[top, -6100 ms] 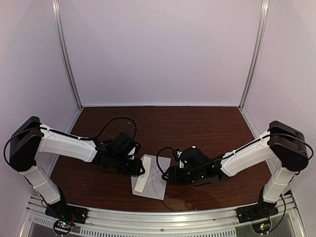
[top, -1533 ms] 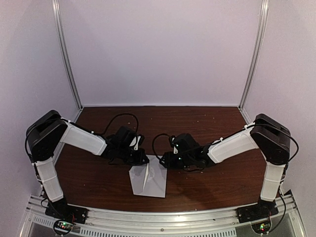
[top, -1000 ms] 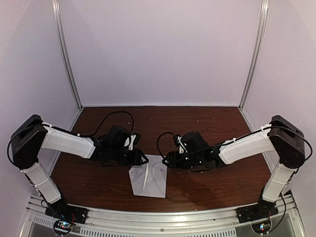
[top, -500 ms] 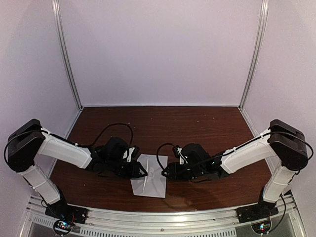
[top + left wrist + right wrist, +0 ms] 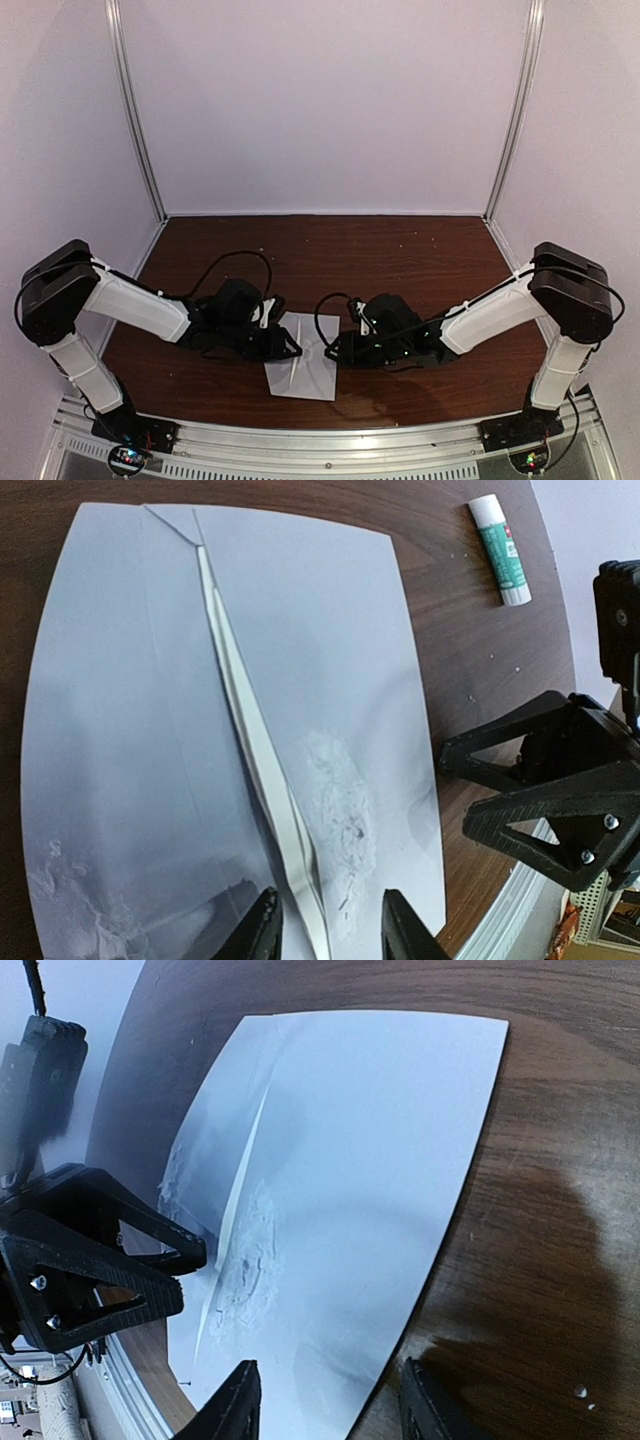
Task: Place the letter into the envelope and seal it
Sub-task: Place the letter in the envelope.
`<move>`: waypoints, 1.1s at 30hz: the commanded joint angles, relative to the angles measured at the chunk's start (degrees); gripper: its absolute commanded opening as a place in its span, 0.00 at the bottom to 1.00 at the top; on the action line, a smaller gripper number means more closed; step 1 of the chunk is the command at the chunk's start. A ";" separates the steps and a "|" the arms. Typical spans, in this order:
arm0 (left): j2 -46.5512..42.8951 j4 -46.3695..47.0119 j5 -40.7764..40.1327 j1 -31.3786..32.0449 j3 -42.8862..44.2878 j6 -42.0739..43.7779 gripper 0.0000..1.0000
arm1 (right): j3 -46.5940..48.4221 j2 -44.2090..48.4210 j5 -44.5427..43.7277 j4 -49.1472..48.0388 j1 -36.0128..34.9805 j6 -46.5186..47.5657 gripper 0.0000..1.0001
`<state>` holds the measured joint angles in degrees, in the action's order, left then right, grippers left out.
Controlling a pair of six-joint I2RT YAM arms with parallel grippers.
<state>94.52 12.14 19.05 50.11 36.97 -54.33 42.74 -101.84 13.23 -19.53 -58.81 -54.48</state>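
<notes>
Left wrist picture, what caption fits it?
Left gripper open over the grey envelope, glue stick lying beyond, right gripper beside.

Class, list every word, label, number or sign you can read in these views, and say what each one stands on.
No text can be read in any view.
On the glue stick: a green label with a small red mark, its print too small and blurred to read.
On the envelope: no writing, stamp or number, only scuffed patches.
</notes>
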 commanded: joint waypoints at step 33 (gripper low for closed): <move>-1.20 -4.15 -6.83 2.05 3.86 2.49 0.33 | 0.94 2.40 -4.13 0.72 -0.77 1.76 0.47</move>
<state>97.41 12.99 17.61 51.72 38.44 -54.54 43.24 -103.33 12.82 -21.80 -59.02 -54.57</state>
